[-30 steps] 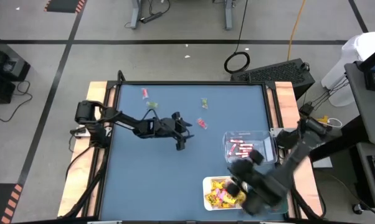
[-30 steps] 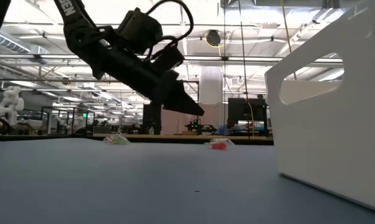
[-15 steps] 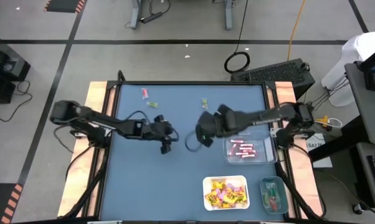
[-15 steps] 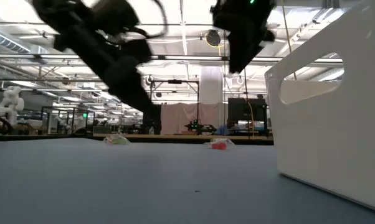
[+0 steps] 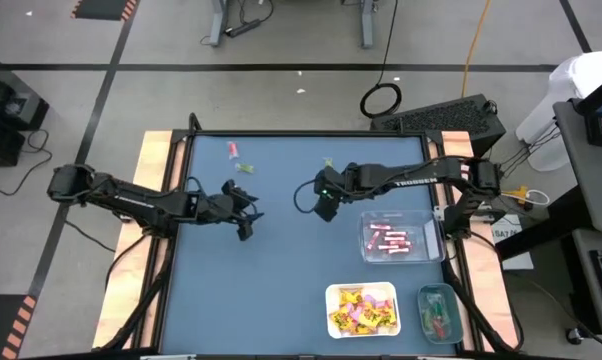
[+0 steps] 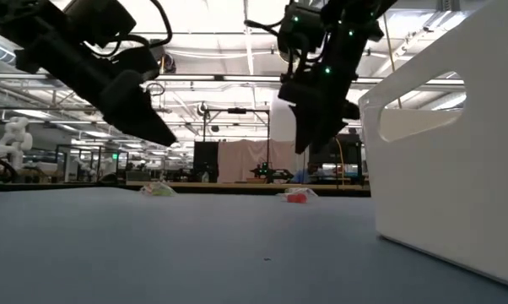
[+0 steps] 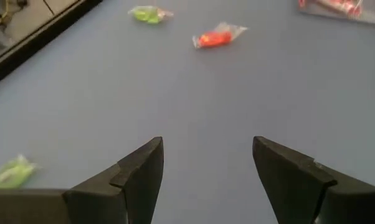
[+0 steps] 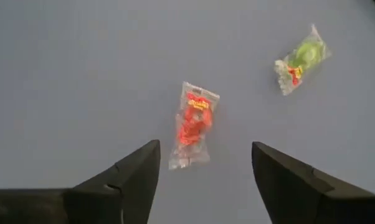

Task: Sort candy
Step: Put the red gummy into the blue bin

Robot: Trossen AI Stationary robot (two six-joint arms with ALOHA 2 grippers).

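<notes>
Right gripper (image 5: pixel 322 203) sits over the middle of the blue table (image 5: pixel 281 290), jaws spread, nothing between them. Right wrist view has a red wrapped candy (image 8: pixel 192 123) lying flat on the mat just ahead of the fingers (image 8: pixel 134 177), not touching; a green wrapped candy (image 8: pixel 301 59) lies farther out, apart from the red one. In the low view this gripper hangs above the red piece, clear of the surface

Left gripper (image 5: pixel 244 213) is over the left half of the table, jaws also spread and empty, hovering off the mat. Left wrist view shows bare blue mat between its fingers (image 7: pixel 141 174), one green piece (image 7: pixel 12 170) off to the side near the gripper

Loose candy left on the table: a red-pink piece (image 5: pixel 232 150) and a green piece (image 5: pixel 245 167) near the far left edge, the green one by the right gripper near the far edge

Sorted stuff is at the near right: clear tray (image 5: pixel 366 220) with pink-red sticks (image 5: pixel 388 240), white tray (image 5: pixel 333 292) full of yellow packets (image 5: pixel 361 310) with pink marks, green-tinted tray (image 5: pixel 422 296) beside it with a few small pieces, colours hard to tell. White tray wall fills the right side of the low view
</notes>
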